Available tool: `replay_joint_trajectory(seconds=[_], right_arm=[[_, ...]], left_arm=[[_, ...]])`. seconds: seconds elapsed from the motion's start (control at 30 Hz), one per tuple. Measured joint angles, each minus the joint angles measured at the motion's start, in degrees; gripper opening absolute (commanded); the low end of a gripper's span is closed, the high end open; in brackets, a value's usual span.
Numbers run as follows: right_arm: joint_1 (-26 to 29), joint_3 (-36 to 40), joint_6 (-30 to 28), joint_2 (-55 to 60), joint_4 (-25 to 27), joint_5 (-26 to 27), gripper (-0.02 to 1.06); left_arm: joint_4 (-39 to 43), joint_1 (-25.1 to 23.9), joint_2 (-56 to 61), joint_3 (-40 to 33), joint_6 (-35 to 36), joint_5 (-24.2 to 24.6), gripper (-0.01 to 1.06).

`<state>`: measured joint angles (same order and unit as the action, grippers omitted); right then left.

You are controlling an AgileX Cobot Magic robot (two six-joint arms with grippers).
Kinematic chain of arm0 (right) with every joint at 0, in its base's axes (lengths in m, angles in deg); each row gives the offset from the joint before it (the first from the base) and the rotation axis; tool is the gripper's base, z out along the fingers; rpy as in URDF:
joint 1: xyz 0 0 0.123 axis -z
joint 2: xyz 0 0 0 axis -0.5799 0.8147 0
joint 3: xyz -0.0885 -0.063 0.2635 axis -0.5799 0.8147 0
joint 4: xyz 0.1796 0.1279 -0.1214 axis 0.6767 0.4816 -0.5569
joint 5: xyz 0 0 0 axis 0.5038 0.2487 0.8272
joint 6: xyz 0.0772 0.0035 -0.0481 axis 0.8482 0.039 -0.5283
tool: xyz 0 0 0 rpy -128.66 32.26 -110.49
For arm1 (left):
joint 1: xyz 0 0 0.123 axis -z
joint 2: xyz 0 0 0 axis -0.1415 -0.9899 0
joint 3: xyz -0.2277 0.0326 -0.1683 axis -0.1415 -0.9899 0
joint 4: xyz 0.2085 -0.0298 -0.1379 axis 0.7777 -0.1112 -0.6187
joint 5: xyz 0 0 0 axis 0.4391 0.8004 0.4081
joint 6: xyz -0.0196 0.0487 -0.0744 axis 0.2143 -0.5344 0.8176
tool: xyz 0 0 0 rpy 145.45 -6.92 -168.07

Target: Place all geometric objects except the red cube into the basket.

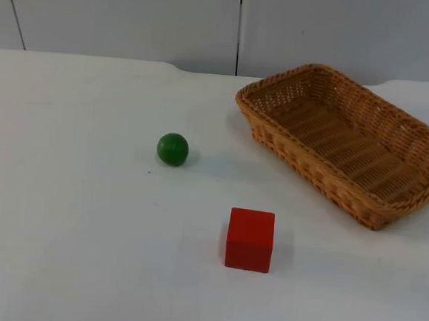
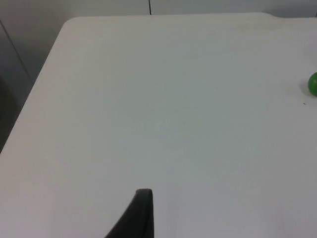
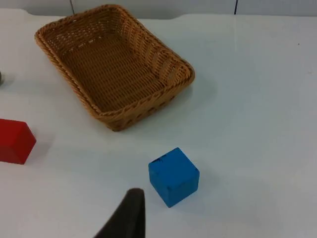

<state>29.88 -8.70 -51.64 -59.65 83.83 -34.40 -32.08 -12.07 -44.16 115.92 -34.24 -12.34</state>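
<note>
A green ball (image 1: 172, 149) lies on the white table left of centre, and the left wrist view catches its edge (image 2: 313, 84). The red cube (image 1: 250, 239) stands in front of it, nearer the table's front; the right wrist view has it too (image 3: 15, 141). An empty wicker basket (image 1: 378, 210) sits at the back right, seen also from the right wrist (image 3: 116, 119). A blue cube (image 3: 173, 176) rests on the table on the basket's near side, close ahead of my right gripper (image 3: 131, 198). My left gripper (image 2: 143, 198) hovers over bare table, far from the ball.
The grey partition wall (image 1: 233, 21) closes off the table's far edge. The table's left edge (image 2: 34, 89) runs beside the left gripper. Wide bare table lies between the ball, the red cube and the basket.
</note>
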Motion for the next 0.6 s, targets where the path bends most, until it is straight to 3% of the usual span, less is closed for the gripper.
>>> replay_joint_trajectory(seconds=[0.3,0.6], right_arm=[[0.0,-6.57,0.0,10.71,0.0,3.24,1.05],[0.0,-11.22,0.0,29.32,0.0,9.19,1.05]], left_arm=[[-2.27,0.0,-4.1,2.75,0.0,-0.78,1.05],[-5.69,0.0,-22.2,8.82,0.0,-2.61,1.05]])
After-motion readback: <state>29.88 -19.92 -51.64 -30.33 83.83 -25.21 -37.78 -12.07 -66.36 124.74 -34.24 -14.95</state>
